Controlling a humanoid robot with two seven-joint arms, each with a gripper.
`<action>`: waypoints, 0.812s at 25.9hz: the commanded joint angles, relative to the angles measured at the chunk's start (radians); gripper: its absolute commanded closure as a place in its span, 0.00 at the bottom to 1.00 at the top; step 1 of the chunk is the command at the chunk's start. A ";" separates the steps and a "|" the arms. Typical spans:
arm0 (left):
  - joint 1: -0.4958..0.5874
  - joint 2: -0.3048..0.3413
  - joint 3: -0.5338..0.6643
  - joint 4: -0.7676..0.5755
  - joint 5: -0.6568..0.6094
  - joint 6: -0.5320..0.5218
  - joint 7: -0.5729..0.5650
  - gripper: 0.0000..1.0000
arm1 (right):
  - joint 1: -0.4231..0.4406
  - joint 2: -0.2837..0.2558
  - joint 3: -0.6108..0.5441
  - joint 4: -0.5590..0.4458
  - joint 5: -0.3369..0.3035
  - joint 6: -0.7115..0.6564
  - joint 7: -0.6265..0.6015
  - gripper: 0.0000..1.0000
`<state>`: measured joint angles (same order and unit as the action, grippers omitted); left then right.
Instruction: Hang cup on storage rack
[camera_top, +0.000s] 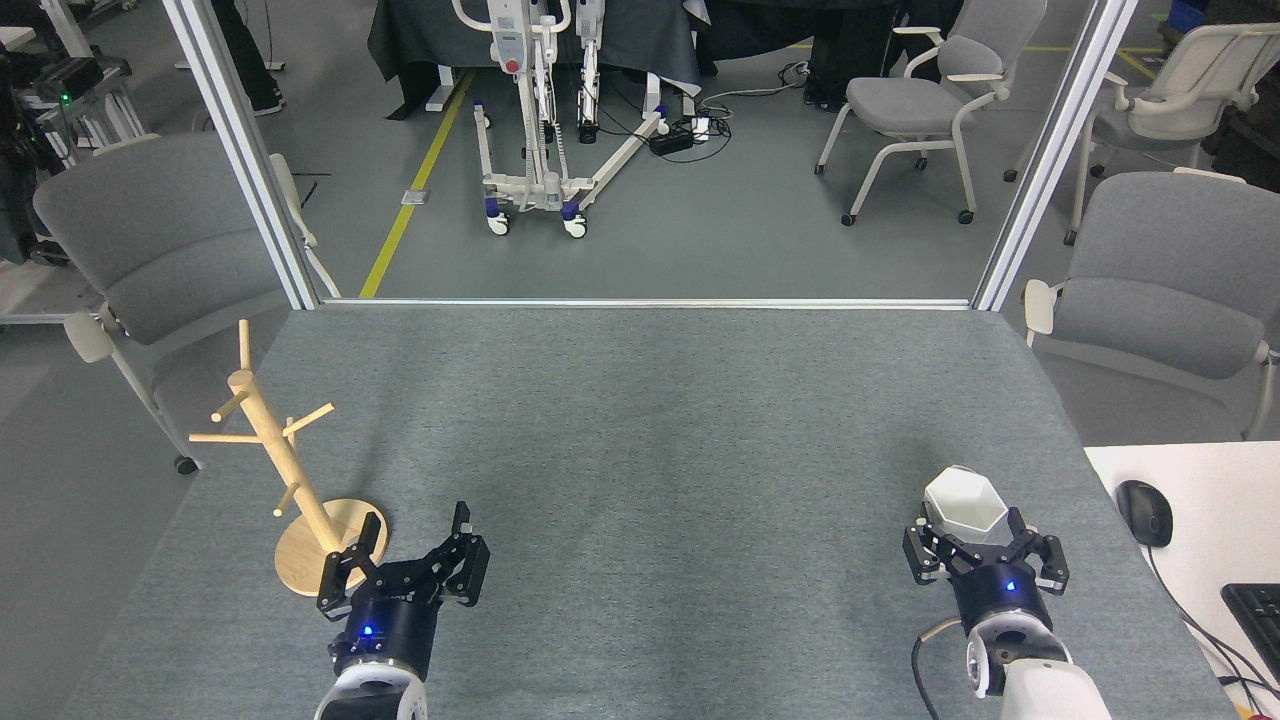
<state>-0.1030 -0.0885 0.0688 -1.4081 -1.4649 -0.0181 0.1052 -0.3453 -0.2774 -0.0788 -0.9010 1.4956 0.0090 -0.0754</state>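
The white faceted cup (965, 503) stands upright on the grey table near the right front, its hexagonal mouth facing up. Just in front of its near side is my right gripper (972, 530), open, one finger on each side of the cup's lower part; whether they touch it is unclear. The wooden storage rack (272, 447) stands at the left front on its round base (298, 562), with all pegs bare. My left gripper (416, 532) is open and empty, right beside the base, its left finger overlapping the base's edge.
A white desk (1200, 540) adjoins the table on the right, carrying a black mouse (1143, 512) and a keyboard (1256, 612). Grey chairs stand off the left edge (160, 250) and the right edge (1170, 280). The grey table (640, 440) stretches to a metal frame at the back.
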 joint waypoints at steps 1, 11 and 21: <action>-0.009 0.001 0.000 0.009 0.000 0.000 0.001 0.01 | -0.001 -0.002 0.001 0.002 0.000 -0.001 0.000 0.01; -0.006 0.003 0.000 0.008 0.000 0.001 0.001 0.01 | -0.051 -0.016 0.040 0.063 0.000 0.002 -0.001 0.01; -0.006 0.007 0.000 0.006 0.000 0.000 0.001 0.01 | -0.083 -0.011 0.062 0.111 0.000 0.003 -0.001 0.01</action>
<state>-0.1090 -0.0825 0.0690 -1.4019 -1.4649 -0.0182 0.1061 -0.4203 -0.2906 -0.0247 -0.8046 1.4956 0.0105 -0.0772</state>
